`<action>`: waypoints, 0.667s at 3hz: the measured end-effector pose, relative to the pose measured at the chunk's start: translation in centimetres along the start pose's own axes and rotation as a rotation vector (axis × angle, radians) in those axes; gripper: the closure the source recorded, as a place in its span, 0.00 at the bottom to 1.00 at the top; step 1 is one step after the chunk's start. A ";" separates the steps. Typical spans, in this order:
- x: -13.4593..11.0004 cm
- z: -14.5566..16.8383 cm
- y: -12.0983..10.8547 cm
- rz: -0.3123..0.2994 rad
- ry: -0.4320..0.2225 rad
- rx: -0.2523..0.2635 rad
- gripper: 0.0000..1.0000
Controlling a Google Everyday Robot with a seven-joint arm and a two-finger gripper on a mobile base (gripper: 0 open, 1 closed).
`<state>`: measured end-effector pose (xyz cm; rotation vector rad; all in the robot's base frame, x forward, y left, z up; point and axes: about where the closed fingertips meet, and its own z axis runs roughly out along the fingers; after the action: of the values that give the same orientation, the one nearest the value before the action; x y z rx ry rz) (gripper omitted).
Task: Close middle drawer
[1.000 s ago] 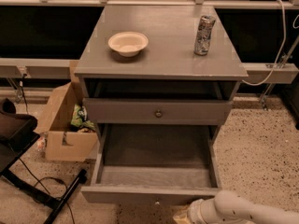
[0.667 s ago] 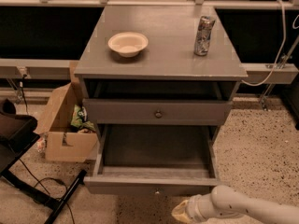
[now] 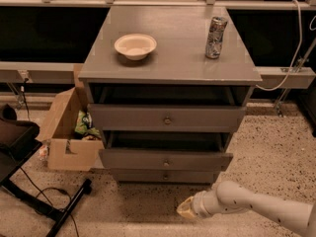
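Since a second ago your middle drawer (image 3: pixel 148 159) went from pulled way out to nearly shut; it sticks out a bit from the cabinet (image 3: pixel 173 63), dark gap above it; gripper (image 3: pixel 187 209) sits low over the floor (image 3: pixel 276 152), front-right of it, touching nothing; can't tell how open it is.

A speckled terrazzo floor (image 3: pixel 276 147) runs under a grey wooden cabinet (image 3: pixel 173 63) at centre. Behind it, dark wall panels (image 3: pixel 44 33) sit between pale horizontal ledges (image 3: pixel 34 70). An open cardboard box (image 3: pixel 64 152) stands just beside the cabinet's left side, near a black stand base (image 3: pixel 54 211). A white cable (image 3: pixel 296 43) hangs at right. The gripper (image 3: pixel 185 210) hovers low over the floor before the cabinet.
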<state>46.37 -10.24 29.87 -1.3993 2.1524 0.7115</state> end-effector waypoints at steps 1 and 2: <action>0.1 0.4 -0.5 0.002 -0.005 -0.010 1.00; 0.7 2.5 -1.4 -0.020 -0.025 -0.080 1.00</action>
<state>47.65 -9.55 27.31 -1.4431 2.1081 0.8120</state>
